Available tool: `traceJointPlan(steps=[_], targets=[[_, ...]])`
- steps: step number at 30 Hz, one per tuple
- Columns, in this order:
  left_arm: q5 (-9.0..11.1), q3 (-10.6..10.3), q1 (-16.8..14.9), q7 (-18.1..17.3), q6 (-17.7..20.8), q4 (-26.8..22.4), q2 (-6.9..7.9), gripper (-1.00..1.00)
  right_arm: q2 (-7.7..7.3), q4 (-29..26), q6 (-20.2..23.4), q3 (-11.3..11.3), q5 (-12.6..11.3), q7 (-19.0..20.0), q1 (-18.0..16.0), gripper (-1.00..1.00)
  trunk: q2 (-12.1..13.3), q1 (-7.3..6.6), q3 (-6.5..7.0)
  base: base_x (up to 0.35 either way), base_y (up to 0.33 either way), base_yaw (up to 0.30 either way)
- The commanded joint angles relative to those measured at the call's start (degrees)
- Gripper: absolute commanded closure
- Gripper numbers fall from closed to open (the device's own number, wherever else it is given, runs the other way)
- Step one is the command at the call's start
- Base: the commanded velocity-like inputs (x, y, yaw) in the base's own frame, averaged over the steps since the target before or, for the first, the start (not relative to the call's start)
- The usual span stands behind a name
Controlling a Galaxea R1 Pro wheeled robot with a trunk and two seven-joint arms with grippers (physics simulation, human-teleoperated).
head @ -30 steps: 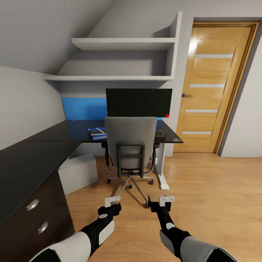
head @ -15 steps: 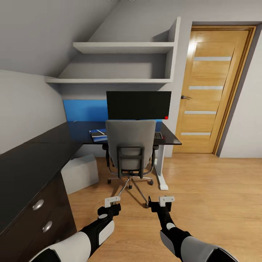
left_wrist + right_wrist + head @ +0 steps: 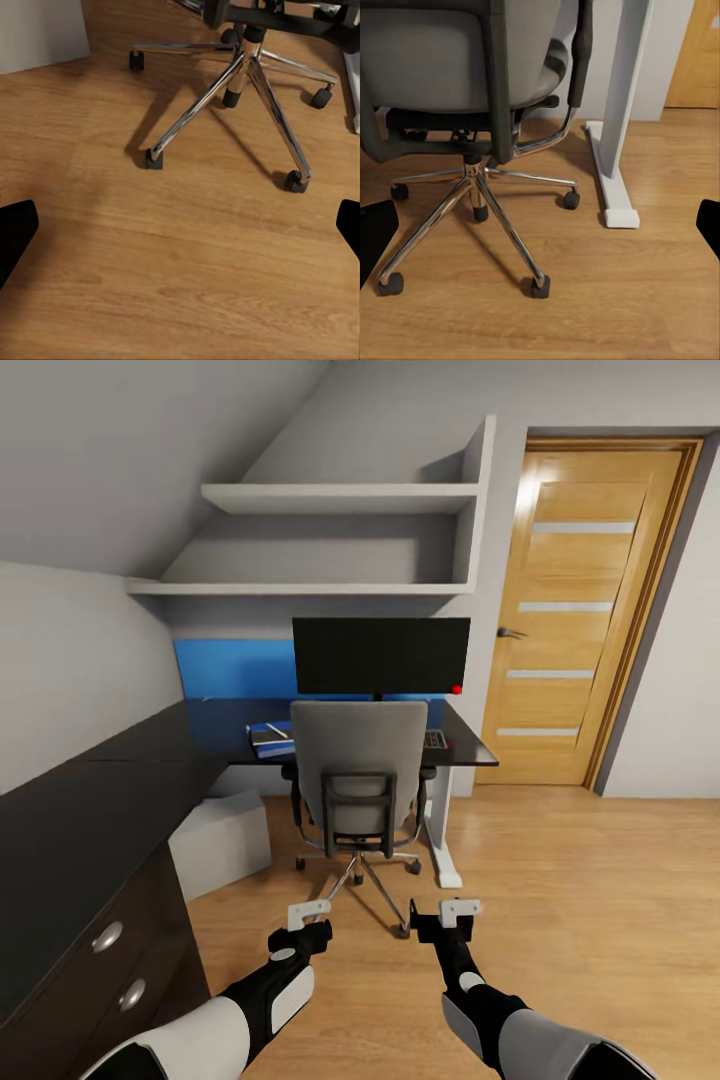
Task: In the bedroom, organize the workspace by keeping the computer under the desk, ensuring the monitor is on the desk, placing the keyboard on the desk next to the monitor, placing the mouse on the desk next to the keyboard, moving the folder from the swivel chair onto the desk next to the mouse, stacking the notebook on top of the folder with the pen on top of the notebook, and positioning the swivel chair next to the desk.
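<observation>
Desk [image 3: 120, 780] with its shiny black top runs along the left wall and turns the corner to sit under the white shelves [image 3: 340, 540]. On it stands the monitor [image 3: 381, 655], its dark screen facing the room, with a small red dot near one lower corner. The swivel chair [image 3: 358, 770] is pushed in at the desk, right in front of the monitor, with its grey back toward the robot. Its shiny legs and little black wheels [image 3: 154, 159] rest on the wooden floor [image 3: 560, 900]. The chair back hides most of the keyboard [image 3: 436, 739]; just one end peeks out past it. On the other side of the chair, the blue folder [image 3: 268, 739] lies flat on the desk with something thin and white on top, too small to name. A blue panel [image 3: 232, 668] runs along the wall behind the desk. Under the desk, beside the drawers [image 3: 115, 960], sits a pale grey box [image 3: 222, 840]. A white desk leg [image 3: 619, 112] stands just beside the chair. A wooden door [image 3: 580, 610] is shut.

Both arms hang low in front of the robot, over bare floor. The left gripper [image 3: 309, 910] and the right gripper [image 3: 459, 908] each have their fingers spread wide apart and grasp nothing.
</observation>
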Motion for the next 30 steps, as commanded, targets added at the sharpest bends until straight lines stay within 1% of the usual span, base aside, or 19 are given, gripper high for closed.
traceJointPlan(steps=[1, 7, 9, 10, 14, 23, 30], targets=[[0.6, -0.5, -0.1, 0.3, -0.2, 0.0, 0.0, -1.0, -0.02, 0.0, -0.1, 0.5, -0.2, -0.4, 0.0, -1.0, 0.4, -0.23, 0.12, 0.0, 0.0, 0.0], [0.6, -0.6, -0.1, 0.2, 1.3, 0.0, 0.0, -1.0, -1.2, 0.0, -0.3, 0.4, -0.3, -0.4, 0.0, -1.0, 2.8, -1.55, 1.2, 0.0, 0.0, 0.0], [0.6, -0.6, -0.1, 0.1, 2.0, 0.0, 0.0, -1.0, -1.64, 0.0, -2.3, 0.4, -0.5, -0.4, 0.0, -1.0, 3.6, -1.99, 1.56, 0.0, 0.0, 0.0], [0.5, -0.6, -0.1, 0.1, 2.2, 0.0, 0.0, -1.0, -1.88, 0.5, -4.8, 0.4, -0.7, -0.6, 0.0, -1.0, 4.0, -2.21, 1.74, 0.0, 0.0, 0.0], [0.3, -0.6, -0.1, -0.2, 2.2, 0.0, 0.0, -1.0, -1.9, 0.7, -5.6, 0.4, -0.7, -0.7, 0.0, -1.0, 5.6, -3.09, 2.46, 0.0, 0.0, 0.0], [0.2, -0.7, -0.1, -0.4, 2.2, 0.1, 0.05, -1.0, -1.86, 0.9, -5.7, 0.5, -0.3, -0.5, 0.1, -1.0, 9.2, -5.07, 4.07, 0.0, 0.0, 0.0], [0.0, -0.8, -0.1, -0.4, 2.1, 2.0, 0.0, -1.0, -1.92, 1.5, -5.8, 0.5, -0.3, -0.3, 0.6, -1.0, 12.0, -6.6, 5.33, 0.0, 0.0, 0.0]])
